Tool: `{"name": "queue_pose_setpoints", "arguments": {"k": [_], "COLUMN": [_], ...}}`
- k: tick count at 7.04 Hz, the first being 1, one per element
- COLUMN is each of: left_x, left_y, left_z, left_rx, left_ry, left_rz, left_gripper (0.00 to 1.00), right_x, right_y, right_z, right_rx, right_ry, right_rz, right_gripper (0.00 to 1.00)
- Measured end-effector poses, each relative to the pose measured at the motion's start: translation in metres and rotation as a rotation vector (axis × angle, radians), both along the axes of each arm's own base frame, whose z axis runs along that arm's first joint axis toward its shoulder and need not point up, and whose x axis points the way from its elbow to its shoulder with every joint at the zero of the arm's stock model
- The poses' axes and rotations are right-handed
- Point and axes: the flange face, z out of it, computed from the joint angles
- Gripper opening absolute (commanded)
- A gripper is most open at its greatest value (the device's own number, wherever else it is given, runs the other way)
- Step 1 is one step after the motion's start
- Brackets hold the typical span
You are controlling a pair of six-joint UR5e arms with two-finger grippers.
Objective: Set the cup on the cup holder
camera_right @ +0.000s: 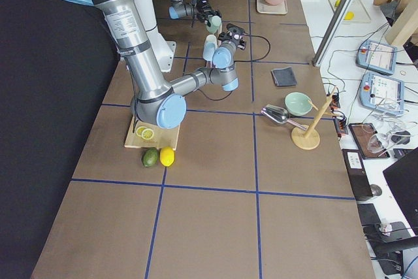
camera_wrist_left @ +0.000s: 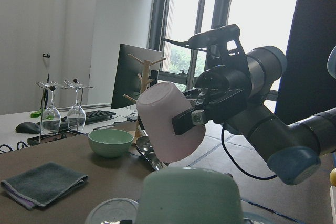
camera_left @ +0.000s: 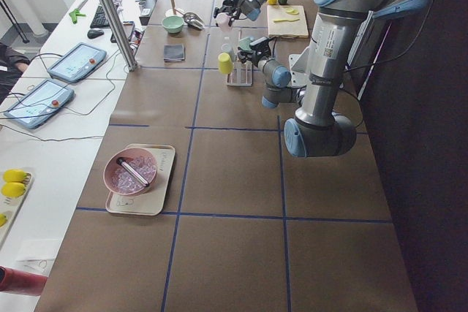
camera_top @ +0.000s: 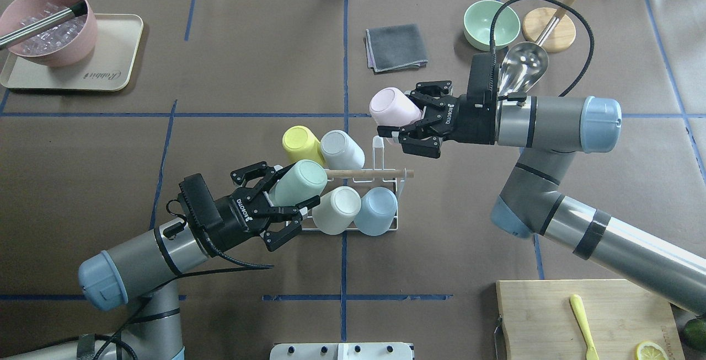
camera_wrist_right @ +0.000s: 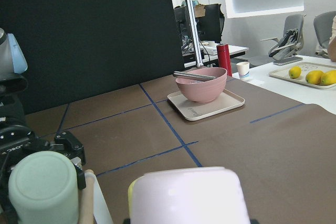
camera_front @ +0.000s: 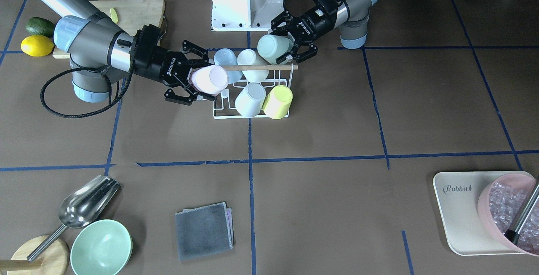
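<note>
The right gripper's point(camera_top: 401, 122) fingers are clamped on the pink cup point(camera_top: 390, 107), held up near the bare prong point(camera_top: 378, 148) at one end of the cup holder point(camera_front: 227, 117). The left gripper's point(camera_top: 288, 197) fingers are clamped on the green cup point(camera_top: 299, 182), tipped at the other end. The pink cup could miss that thin prong or bump the wooden rod point(camera_top: 369, 172) — then the light holder might slide on the worktop point(camera_top: 248, 73). Whether a prong is inside the green cup is hidden.

Both end effectors point(camera_top: 292, 192) point(camera_top: 400, 120) clamped, outstretched
</note>
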Motion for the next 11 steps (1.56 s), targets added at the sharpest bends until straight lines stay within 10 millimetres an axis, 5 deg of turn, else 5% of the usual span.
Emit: {"name": "queue_pose_setpoints", "arguments": {"k": [1, 7, 11], "left_x": [0.001, -0.011, -0.067], "left_y": [0.001, 0.0, -0.02], "left_z": [0.002, 0.002, -0.039], "left_rx": [0.001, 0.018, 0.018], "left_ry": [-0.002, 0.062, 0.052], "left_rz": [0.001, -0.007, -0.066], "left_gripper": [0.97, 1.0, 1.0], "right_x": [-0.008, -0.032, -0.047], "right_y": [0.006, 0.016, 0.025], "right_z": [-0.001, -0.016, -0.008], "right_rx": [0.003, -0.013, -0.033], "right_ry": [-0.005, -0.032, -0.02], "right_rz": [0.004, 0.043, 0.039], "right_gripper": [0.06, 0.09, 0.12]}}
